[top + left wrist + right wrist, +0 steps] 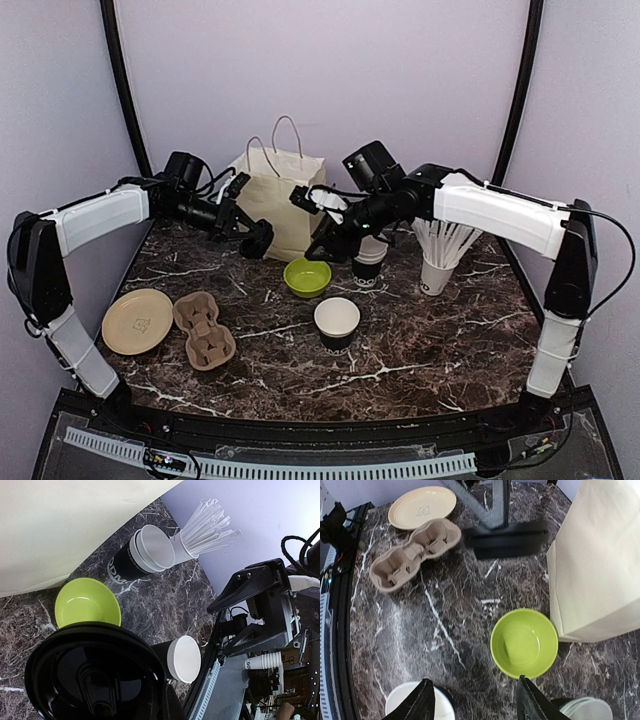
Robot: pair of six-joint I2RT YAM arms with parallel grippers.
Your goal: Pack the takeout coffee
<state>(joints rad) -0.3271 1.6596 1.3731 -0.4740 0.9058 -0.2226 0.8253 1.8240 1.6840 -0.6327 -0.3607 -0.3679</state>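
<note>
Top view: the left gripper (252, 236) is clamped on a black lid (264, 246) right beside the paper bag (275, 190), I'd guess ready for the open coffee cup (337, 322) mid-table. Left wrist: the lid fills the foreground, with the cup stack (142, 555) beyond the green bowl (87, 602). Right wrist: the right gripper (474, 680) has its fingers apart, empty, above the bowl, probably moving to take the lid from the left gripper.

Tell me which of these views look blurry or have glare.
Top external view: evenly lit, sharp, soft shadows. Left wrist view: the black lid sits very close, shiny with reflections. Right wrist view: a dark shape beside the paper bag is smeared; the green bowl is crisp.
</note>
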